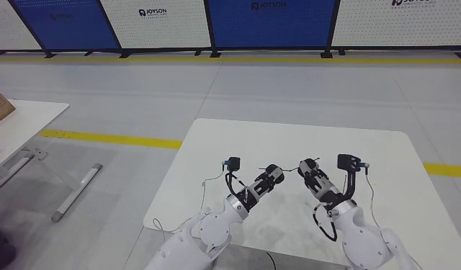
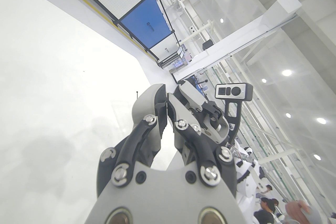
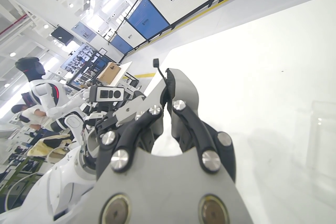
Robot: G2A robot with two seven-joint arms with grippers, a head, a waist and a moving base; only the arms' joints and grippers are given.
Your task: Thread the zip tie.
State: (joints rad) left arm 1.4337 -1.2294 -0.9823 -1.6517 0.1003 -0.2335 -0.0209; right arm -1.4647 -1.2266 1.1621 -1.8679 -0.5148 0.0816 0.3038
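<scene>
Holds the zip tie (image 3: 156, 62) clamped in the shut right claw (image 3: 168, 82), head poking just past the tips, raised off the tabletop (image 1: 346, 144) and the tie running across to the closed left claw (image 2: 167, 100) opposite, presumably to line up the threading.

We are in a large robotics test hall. Along the top of the top view stand blue and white pegboard panels (image 1: 274, 14), and yellow lines (image 1: 108, 138) mark the grey floor at left. The wrist views show a high ceiling with lamps (image 2: 286, 72), another humanoid robot (image 3: 43, 93) and a screen wall (image 3: 78, 58).
</scene>
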